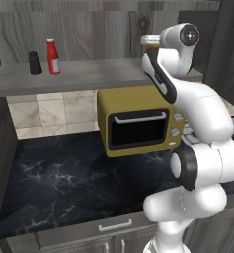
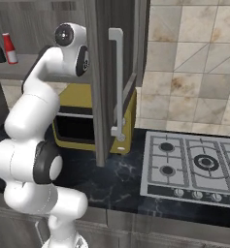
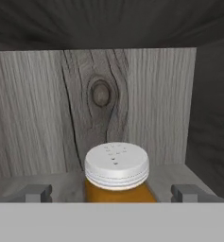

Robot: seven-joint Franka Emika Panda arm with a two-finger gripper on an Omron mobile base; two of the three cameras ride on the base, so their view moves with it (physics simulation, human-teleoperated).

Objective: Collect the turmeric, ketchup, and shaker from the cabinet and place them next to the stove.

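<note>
On the far left of the cabinet (image 1: 64, 76) shelf stands the shaker (image 1: 35, 63), small, black and cylindrical, a little narrower at the top. Just beside it on the right is the ketchup (image 1: 53, 56), a slim red bottle with a tapered red cap and a white label band, taller than the shaker. Further right along the same shelf, well apart from those two, is the turmeric (image 3: 116, 176): a squat orange-amber jar under a white ridged lid with small sprinkle holes. My tool (image 3: 112, 193) is released, its two fingertips (image 3: 37, 193) wide apart on either side of the jar, not touching it. Below sits the yellow-olive microwave (image 1: 140, 121) on the dark marble tabletop (image 1: 64, 183). Rightmost lies the stove (image 2: 194, 162), silver-grey with black burners.
</note>
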